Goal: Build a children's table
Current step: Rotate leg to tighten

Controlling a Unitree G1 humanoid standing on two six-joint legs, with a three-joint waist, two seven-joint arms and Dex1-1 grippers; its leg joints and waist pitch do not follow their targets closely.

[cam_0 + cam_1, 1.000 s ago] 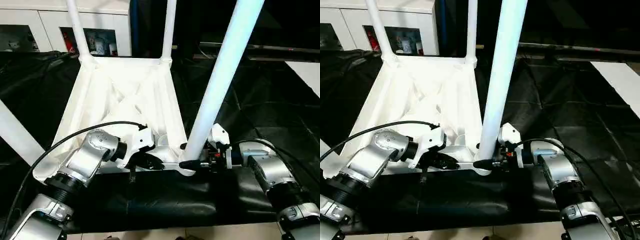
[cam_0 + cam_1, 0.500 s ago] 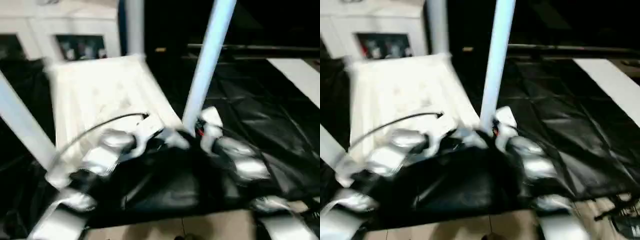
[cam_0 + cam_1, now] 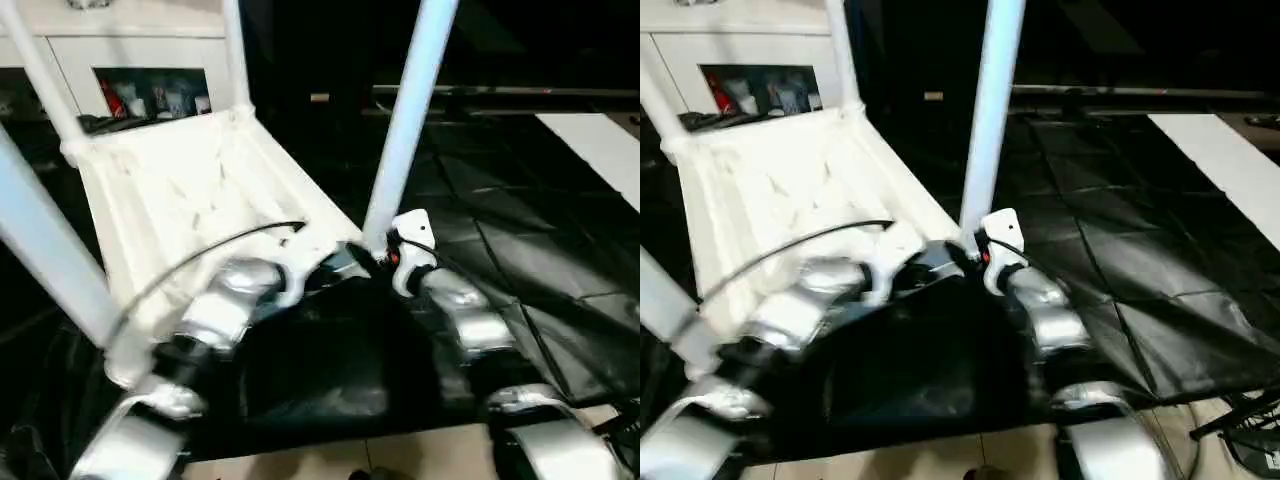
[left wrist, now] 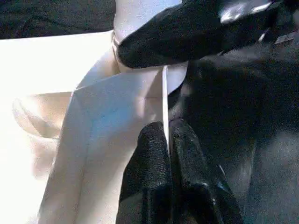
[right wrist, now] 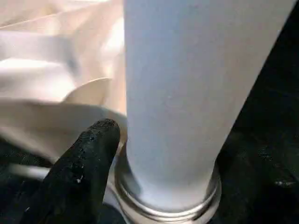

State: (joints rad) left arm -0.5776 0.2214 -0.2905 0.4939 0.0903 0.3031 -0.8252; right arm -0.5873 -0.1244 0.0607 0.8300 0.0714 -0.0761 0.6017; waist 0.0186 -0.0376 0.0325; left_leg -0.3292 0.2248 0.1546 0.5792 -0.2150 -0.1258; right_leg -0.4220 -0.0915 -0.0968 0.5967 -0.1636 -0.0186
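The children's table lies upside down, its ribbed white top (image 3: 190, 190) facing up with white tube legs standing in the corner sockets. The near right leg (image 3: 405, 120) rises from its ringed socket (image 5: 163, 210). My right gripper (image 3: 385, 258) stands open around this leg's base, and its one visible finger (image 5: 93, 154) sits slightly off the tube (image 5: 187, 84). My left gripper (image 4: 167, 140) is shut on the thin rim of the top at that same corner (image 3: 345, 265). The right gripper's finger (image 4: 187, 32) shows just beyond it.
A white cabinet with glass doors (image 3: 130, 60) stands behind the table. Black cloth (image 3: 520, 250) covers the ground around it, with a black padded block (image 3: 320, 370) under my forearms. The near left leg (image 3: 45, 250) slants up beside my left arm. A white sheet (image 3: 600, 140) lies far right.
The whole picture has shifted and tilted, so the camera has moved. Both grippers are still at the table's near right corner, the left on the rim and the right at the leg's base.
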